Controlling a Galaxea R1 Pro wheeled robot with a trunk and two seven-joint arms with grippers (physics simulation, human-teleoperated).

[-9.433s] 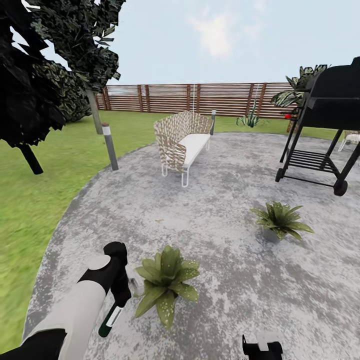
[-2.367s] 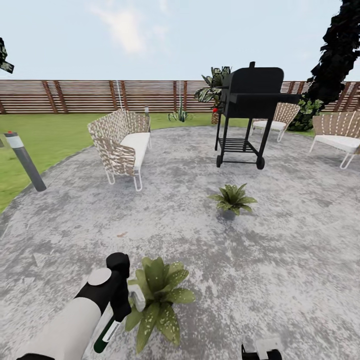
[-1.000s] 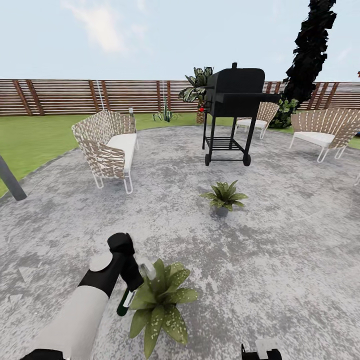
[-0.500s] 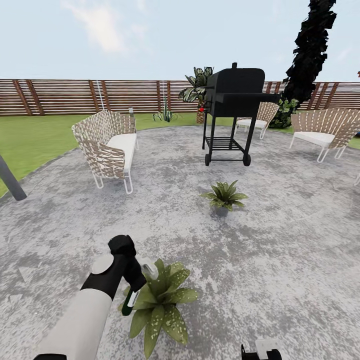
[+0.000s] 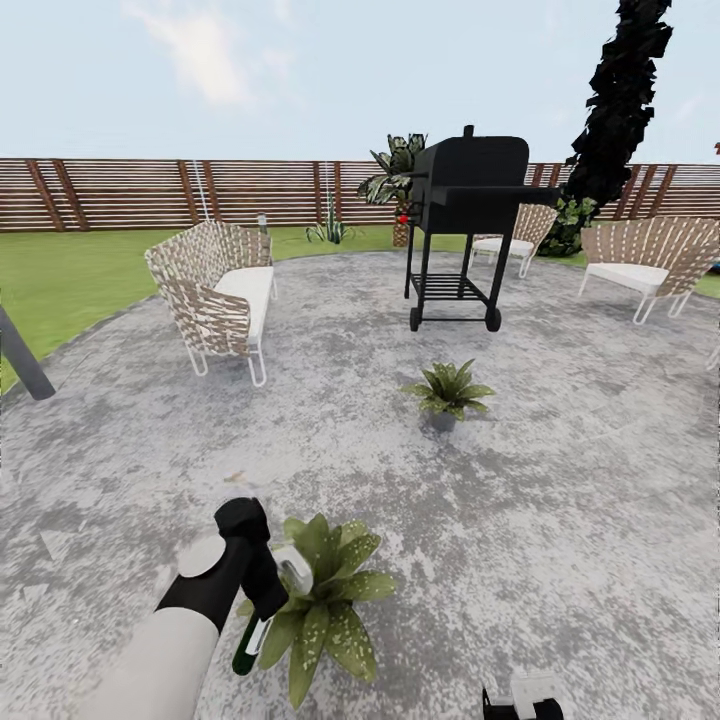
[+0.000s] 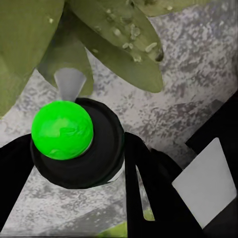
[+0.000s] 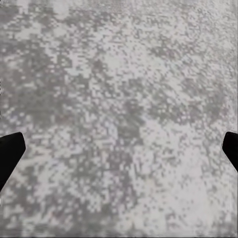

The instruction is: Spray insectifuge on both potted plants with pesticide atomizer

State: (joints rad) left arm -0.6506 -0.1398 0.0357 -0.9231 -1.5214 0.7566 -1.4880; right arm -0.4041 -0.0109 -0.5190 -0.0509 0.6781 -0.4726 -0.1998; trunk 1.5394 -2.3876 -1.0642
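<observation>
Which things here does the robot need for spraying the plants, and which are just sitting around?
Needed:
- pesticide atomizer, in the left end effector
- near potted plant
- far potted plant

Just sitting around:
- black grill
- wicker bench
- wicker chair
- fence

One potted plant [image 5: 318,592] sits near, another [image 5: 446,389] beyond (before the grill [image 5: 468,232]).

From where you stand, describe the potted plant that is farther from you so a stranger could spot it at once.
Find the black grill at the back of the round grey paving. In front of it, on open paving, sits a small potted plant in a grey pot. Unlike the nearer potted plant, it stands alone, with no arm beside it.
</observation>
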